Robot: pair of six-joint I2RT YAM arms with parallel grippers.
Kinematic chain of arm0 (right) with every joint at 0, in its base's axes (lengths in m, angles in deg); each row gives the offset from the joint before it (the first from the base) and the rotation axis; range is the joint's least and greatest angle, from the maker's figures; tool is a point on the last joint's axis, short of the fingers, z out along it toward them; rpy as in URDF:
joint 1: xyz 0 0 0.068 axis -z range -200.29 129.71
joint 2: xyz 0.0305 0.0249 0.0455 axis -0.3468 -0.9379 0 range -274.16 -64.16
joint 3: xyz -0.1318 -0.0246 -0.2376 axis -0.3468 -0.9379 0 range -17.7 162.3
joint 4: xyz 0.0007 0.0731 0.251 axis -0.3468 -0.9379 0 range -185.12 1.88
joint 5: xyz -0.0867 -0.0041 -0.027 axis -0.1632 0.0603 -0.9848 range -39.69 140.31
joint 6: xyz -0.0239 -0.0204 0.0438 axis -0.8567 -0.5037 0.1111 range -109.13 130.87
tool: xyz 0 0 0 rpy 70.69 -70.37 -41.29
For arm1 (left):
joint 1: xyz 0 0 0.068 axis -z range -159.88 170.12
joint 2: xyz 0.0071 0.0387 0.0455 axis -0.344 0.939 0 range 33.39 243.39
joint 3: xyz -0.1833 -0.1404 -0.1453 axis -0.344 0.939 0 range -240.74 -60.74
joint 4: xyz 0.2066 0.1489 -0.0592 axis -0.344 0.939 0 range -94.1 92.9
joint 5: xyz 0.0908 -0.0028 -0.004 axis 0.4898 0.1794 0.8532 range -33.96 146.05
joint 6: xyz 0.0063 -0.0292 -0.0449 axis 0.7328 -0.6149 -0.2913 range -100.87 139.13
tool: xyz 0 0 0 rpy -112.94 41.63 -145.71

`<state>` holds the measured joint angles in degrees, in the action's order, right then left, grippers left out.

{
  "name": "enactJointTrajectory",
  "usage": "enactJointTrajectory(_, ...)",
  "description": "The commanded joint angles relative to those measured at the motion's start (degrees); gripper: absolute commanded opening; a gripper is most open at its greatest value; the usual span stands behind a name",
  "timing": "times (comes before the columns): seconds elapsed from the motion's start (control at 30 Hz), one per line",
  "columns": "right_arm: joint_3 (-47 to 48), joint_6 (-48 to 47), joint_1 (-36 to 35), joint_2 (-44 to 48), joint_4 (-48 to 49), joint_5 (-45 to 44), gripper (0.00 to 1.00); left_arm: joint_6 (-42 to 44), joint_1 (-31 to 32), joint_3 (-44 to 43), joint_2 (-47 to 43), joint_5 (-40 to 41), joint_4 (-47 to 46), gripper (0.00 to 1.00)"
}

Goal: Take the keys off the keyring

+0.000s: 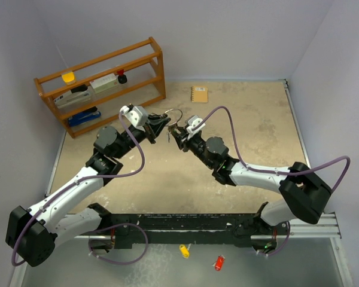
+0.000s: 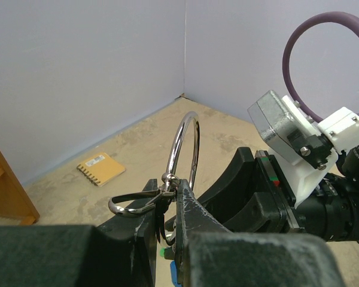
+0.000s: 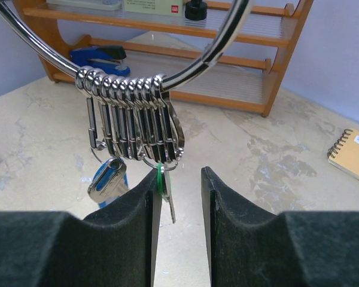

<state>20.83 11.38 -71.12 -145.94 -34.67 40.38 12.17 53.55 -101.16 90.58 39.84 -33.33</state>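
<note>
The keyring is a silver ring held in the air above the middle of the table. It carries several metal snap clips. My left gripper is shut on the ring at its joint, with the ring standing up from its fingers. A blue-tagged key and a green-tagged key hang from the clips. My right gripper is open, and the green-tagged key lies against its left finger. In the top view the right gripper faces the left one.
A wooden rack with a blue stapler and boxes stands at the back left. A yellow notebook lies at the back. A yellow tag and a red tag lie in front of the arm bases.
</note>
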Motion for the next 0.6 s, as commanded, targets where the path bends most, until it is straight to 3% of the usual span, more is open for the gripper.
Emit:
enactJointTrajectory(0.0,3.2,-0.2,-0.6,0.0,3.0,-0.1,0.32,-1.1,0.3,-1.5,-1.3,1.1,-4.6,0.0)
enactJointTrajectory(0.17,3.3,-0.4,-0.9,-0.2,2.8,0.2,0.21,-1.1,0.3,-1.3,-0.6,1.5,-5.1,0.0)
enactJointTrajectory(0.33,3.3,-0.8,-1.0,0.2,1.8,0.1,0.0,-0.8,0.4,-1.0,-0.5,2.8,-5.2,0.0)
enactJointTrajectory(0.57,2.4,-1.7,-1.3,2.3,-0.9,-1.6,0.0,-0.7,0.4,-0.7,0.2,5.8,-4.5,0.0)
